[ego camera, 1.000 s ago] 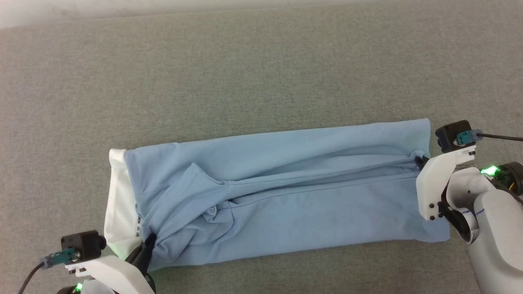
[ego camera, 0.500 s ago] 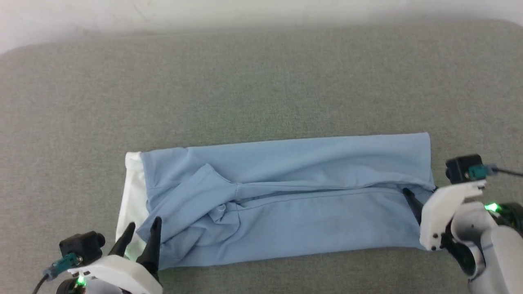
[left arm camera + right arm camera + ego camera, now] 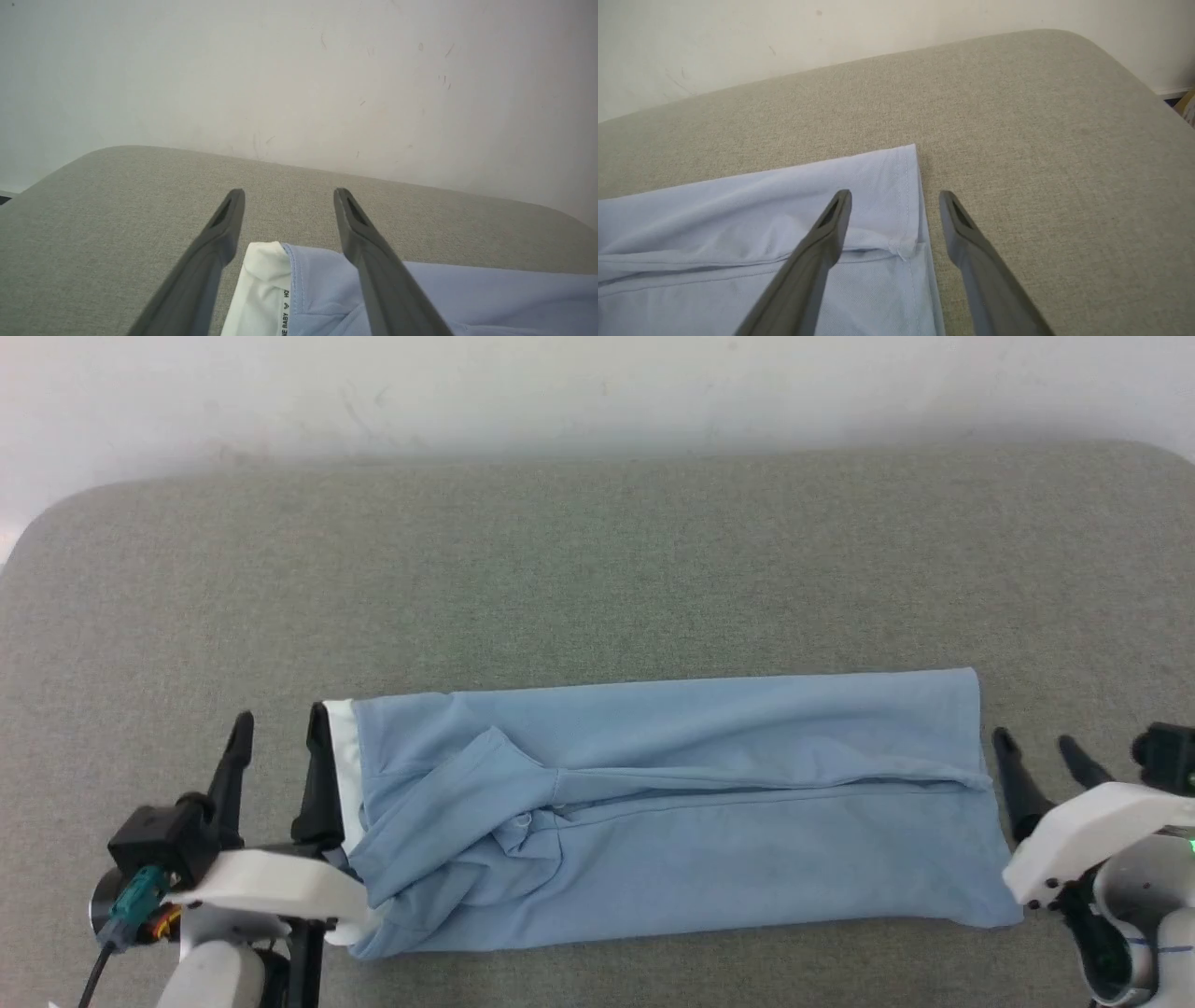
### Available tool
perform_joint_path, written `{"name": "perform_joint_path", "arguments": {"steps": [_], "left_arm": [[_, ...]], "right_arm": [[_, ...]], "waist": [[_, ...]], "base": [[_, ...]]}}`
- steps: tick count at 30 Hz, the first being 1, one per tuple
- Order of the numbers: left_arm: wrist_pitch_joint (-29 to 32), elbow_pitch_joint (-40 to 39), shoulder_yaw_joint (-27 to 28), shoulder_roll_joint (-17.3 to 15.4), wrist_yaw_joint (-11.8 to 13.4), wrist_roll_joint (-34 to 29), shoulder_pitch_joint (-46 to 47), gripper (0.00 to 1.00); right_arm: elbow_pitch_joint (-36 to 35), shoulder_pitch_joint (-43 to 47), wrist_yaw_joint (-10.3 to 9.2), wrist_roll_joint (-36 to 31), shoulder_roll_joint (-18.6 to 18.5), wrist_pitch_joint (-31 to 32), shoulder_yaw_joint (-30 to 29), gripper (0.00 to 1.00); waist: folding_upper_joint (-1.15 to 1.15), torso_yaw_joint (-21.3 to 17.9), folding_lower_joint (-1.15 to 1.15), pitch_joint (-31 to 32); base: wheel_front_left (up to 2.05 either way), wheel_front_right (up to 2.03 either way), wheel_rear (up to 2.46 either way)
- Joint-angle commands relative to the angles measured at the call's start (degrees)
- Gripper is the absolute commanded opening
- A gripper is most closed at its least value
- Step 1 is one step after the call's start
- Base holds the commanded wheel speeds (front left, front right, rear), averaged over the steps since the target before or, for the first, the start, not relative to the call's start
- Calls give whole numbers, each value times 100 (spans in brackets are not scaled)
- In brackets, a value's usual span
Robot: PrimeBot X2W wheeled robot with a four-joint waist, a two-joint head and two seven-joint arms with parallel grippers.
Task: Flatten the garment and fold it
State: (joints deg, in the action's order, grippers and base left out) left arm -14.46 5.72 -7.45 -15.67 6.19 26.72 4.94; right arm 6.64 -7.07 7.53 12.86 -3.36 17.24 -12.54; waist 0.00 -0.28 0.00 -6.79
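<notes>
Grey padded surface [image 3: 597, 569] under my rig, left gripper [image 3: 282, 717] spread empty at the garment's [image 3: 700, 821] waistband end, right gripper [image 3: 1033, 737] spread empty at its hem edge, long folded strip between them, bare surface beyond to the wall [image 3: 597, 392].

**Trousers lengthwise on the bench, a tool at each end**

The trousers lie as a long strip across the near half of the bench [image 3: 597, 569], with their waistband [image 3: 350, 756] at the left end and their hem at the right. The left tool [image 3: 282, 717] stands at the waistband end. The right tool [image 3: 1033, 737] stands just beyond the hem. A wall [image 3: 597, 392] rises behind the bench's far edge.
</notes>
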Motion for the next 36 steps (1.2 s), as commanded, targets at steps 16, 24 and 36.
{"name": "perform_joint_path", "arguments": {"steps": [16, 24, 36], "left_arm": [[-53, 179, 392, 392, -60, -1124, 346, 100], [-53, 219, 557, 526, -141, -1238, 312, 100], [-53, 302, 685, 595, -268, -1347, 344, 100]], "right_arm": [[2000, -1043, -4, -192, 47, 396, -595, 100], [2826, -1512, -4, -466, 47, 965, -465, 100], [3241, -1721, -4, -369, 48, 1833, -297, 0]], "waist": [[0, -74, 0, 13], [0, -63, 0, -67], [0, -61, 0, -142]], "base": [[0, 0, 0], [0, 0, 0], [0, 0, 0]]}}
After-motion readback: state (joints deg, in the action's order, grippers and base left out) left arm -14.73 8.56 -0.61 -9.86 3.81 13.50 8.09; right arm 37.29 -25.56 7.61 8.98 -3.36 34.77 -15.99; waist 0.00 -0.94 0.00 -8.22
